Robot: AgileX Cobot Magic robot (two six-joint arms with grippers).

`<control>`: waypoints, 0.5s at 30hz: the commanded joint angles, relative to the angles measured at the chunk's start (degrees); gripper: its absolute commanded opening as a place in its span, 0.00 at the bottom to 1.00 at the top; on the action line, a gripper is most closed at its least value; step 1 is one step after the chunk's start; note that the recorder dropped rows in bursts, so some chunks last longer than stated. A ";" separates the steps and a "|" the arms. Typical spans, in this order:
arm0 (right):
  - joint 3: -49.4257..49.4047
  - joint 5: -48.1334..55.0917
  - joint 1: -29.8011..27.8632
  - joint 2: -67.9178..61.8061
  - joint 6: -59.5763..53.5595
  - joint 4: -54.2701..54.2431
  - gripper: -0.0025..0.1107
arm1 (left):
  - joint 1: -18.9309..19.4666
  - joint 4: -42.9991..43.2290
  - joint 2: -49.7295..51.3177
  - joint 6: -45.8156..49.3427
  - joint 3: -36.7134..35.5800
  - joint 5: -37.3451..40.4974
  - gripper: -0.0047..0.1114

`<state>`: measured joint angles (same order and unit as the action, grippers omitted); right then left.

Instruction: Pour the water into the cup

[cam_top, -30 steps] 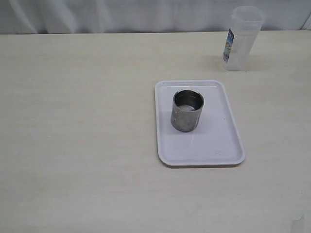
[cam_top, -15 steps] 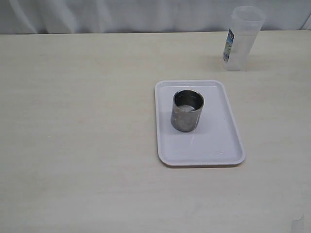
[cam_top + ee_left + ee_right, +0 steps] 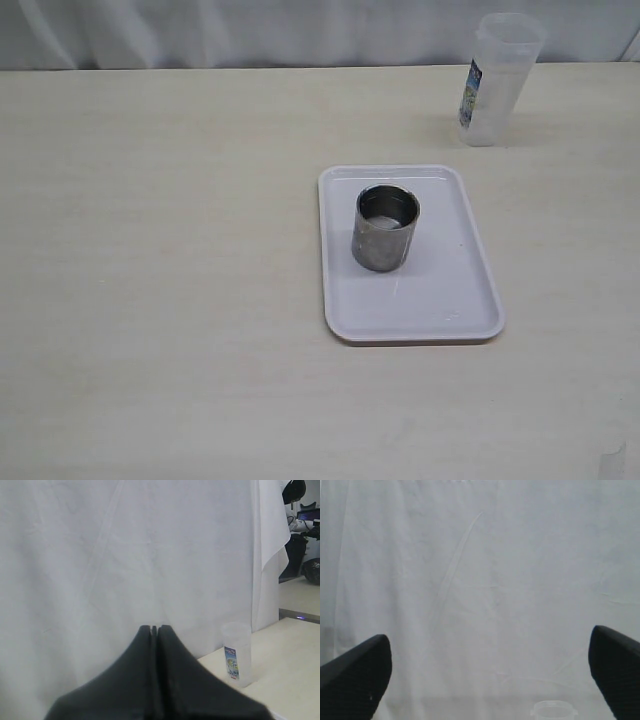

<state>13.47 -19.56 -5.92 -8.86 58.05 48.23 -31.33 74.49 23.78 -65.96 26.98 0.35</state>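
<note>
Nothing moved; left jaws together, right jaws spread, facing curtain (image 3: 470,580).

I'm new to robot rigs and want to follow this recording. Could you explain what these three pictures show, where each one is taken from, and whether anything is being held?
This is a robot with two arms. One picture comes from a camera off the arms that looks down on the table; neither arm shows in it. A steel cup stands upright on a white tray, and a translucent plastic pitcher stands apart from them, further back on the table. The other two pictures come from cameras on the wrists, both facing a white curtain. The left end effector is the dark shape with its fingers pressed together, holding nothing. The right end effector is wide open and also empty. I cannot tell whether the pitcher or the cup holds water.
</note>
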 commanded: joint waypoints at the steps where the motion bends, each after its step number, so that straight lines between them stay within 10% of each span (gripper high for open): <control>1: -0.16 0.16 0.03 0.36 0.22 0.53 0.99 | 0.12 -3.49 -0.23 1.13 -0.19 0.86 0.04; 15: -0.16 0.16 0.03 0.36 0.22 0.53 0.99 | 0.12 -72.70 -0.23 76.72 -0.75 7.35 0.04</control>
<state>13.47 -19.56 -5.92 -8.86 58.05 48.23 -31.33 16.79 23.78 -5.75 26.98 7.60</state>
